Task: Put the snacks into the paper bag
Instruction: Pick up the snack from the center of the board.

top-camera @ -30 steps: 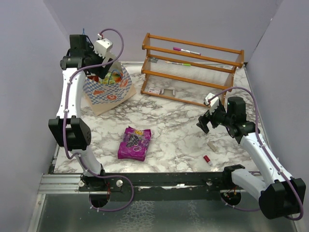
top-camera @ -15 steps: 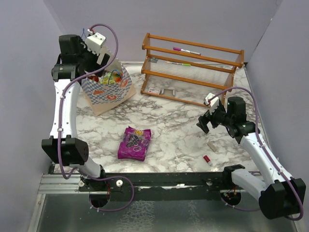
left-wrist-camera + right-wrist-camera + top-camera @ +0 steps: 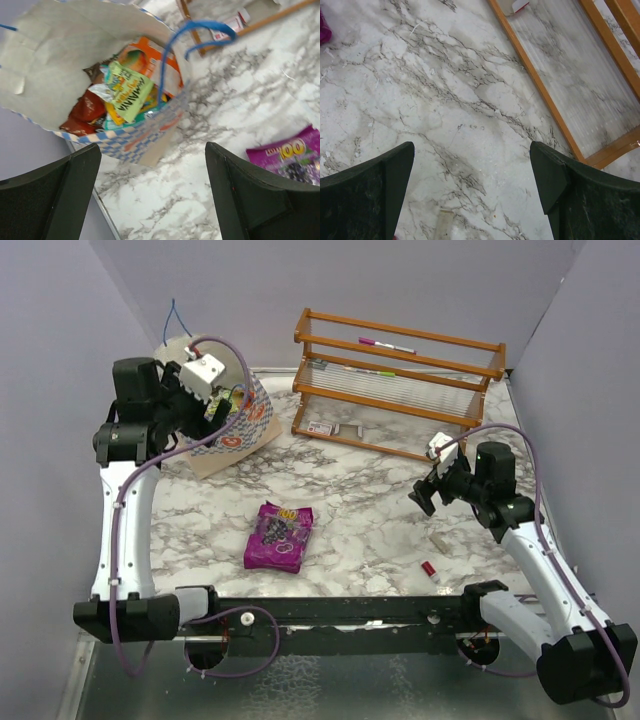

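Left arm (image 3: 125,510) pulled back from over bag (image 3: 245,428), elbow swung out to left edge. Left hand (image 3: 212,405) now sits at bag's near rim, upper left, fingers spread, empty. Packets (image 3: 127,92) inside bag. Purple packet (image 3: 279,537) flat on tabletop (image 3: 360,490), center. Right hand (image 3: 428,495) unmoved, right of center, over tabletop, spread, empty.

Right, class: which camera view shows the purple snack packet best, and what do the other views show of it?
The top external view: the purple packet lies whole on the marble table. The left wrist view catches only one end at its right edge; the right wrist view shows just a magenta sliver.
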Robot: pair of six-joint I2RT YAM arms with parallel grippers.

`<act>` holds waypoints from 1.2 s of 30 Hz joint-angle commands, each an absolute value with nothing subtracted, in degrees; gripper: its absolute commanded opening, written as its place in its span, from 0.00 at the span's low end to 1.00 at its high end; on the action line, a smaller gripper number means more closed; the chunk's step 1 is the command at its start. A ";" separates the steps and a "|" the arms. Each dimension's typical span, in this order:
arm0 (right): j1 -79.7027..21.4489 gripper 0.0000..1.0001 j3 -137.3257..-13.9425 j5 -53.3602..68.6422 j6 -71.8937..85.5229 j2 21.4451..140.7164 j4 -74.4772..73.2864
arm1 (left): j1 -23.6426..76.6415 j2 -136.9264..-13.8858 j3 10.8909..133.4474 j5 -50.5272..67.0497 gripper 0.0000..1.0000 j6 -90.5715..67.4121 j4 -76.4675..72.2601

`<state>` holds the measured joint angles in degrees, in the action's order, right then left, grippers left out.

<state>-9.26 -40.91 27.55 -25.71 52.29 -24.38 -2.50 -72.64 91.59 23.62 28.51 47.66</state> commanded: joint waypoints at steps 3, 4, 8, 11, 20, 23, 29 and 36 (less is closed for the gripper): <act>-8.93 1.00 -41.29 28.42 -25.09 51.24 -23.96 | -1.40 -64.06 84.82 33.38 0.83 37.51 56.18; -8.96 1.00 -41.31 28.47 -25.10 51.24 -24.03 | -1.08 -63.16 84.16 34.41 0.81 38.77 57.82; -8.92 1.00 -41.21 28.52 -25.30 51.26 -24.15 | 1.03 -60.36 79.16 37.67 0.79 45.58 63.92; -8.92 1.00 -41.14 28.54 -25.32 51.59 -24.12 | 4.56 -59.01 73.32 35.40 0.79 48.72 64.09; -8.91 1.00 -40.92 28.01 -25.65 52.62 -24.07 | 26.31 -63.99 63.29 25.12 0.78 45.95 55.25; -8.93 1.00 -40.86 27.82 -25.82 52.81 -24.01 | 29.85 -68.13 61.31 23.71 0.78 48.86 52.34; -8.92 1.00 -40.53 27.65 -25.91 53.20 -24.02 | 30.82 -78.26 62.98 23.81 0.78 56.60 50.07; -8.96 1.00 -40.40 27.25 -26.14 53.80 -23.97 | 30.79 -88.00 67.23 24.14 0.82 63.25 52.46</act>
<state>-9.26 -40.91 27.57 -25.76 53.41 -24.40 30.50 -84.95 64.34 24.45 56.99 51.79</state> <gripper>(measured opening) 0.998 0.806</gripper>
